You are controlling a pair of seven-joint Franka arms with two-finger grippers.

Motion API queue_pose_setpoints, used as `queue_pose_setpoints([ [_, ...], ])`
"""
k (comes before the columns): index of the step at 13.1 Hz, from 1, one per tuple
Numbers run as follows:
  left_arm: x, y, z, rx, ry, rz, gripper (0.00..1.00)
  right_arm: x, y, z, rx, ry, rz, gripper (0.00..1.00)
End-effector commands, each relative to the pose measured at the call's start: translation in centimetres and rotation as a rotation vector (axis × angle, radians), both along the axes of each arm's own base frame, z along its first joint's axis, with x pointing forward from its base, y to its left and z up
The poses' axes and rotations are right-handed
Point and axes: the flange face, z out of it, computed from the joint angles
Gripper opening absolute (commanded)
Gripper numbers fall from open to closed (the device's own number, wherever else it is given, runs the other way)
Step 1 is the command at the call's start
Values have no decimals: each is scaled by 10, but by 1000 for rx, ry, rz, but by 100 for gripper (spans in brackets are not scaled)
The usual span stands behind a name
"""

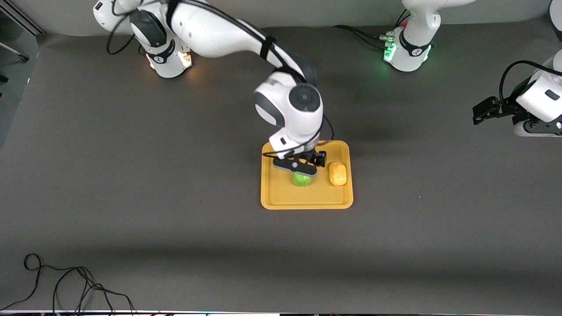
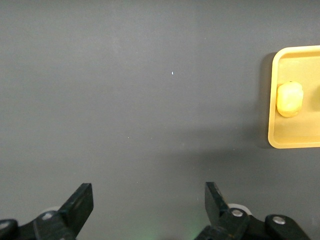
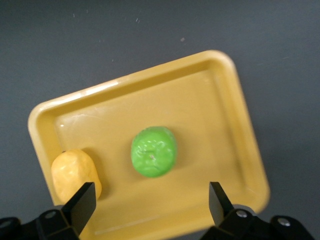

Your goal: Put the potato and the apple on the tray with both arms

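Our right gripper (image 3: pixel 149 210) hangs over the tray (image 1: pixel 307 199), fingers spread; its wrist view shows the whole apple (image 3: pixel 154 151) beside the potato (image 3: pixel 75 173), half-hidden from the front. Left gripper (image 2: pixel 149 206) waits spread over bare bench (image 2: pixel 125 100).

No text, label or number can be read anywhere.

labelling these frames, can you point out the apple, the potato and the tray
apple (image 3: pixel 154 151), right wrist view, centre of its green top
potato (image 1: pixel 337 174), front view, middle of its yellow skin
tray (image 1: pixel 307 203), front view, rim on the edge nearest the front camera
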Motion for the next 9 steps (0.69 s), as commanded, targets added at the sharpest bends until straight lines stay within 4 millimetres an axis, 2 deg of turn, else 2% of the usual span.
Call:
queue_pose_setpoints([
  [1,7,-3,4,7,-28,5,99,6,-43,74,-19,4,0,100],
  [3,15,-4,5,-7,-29,7,99,20,-103,123,-53,40,78,100],
  [4,16,-6,5,-8,-28,5,99,26,-143,147,-60,36,144,100],
  [5,19,-7,6,-9,-31,5,99,36,-193,160,-61,49,161,100],
  [7,39,-3,18,-11,-37,-10,99,39,-269,187,-52,64,221,100],
  [9,41,-2,21,-14,9,-11,99,40,-349,206,-45,74,273,100],
])
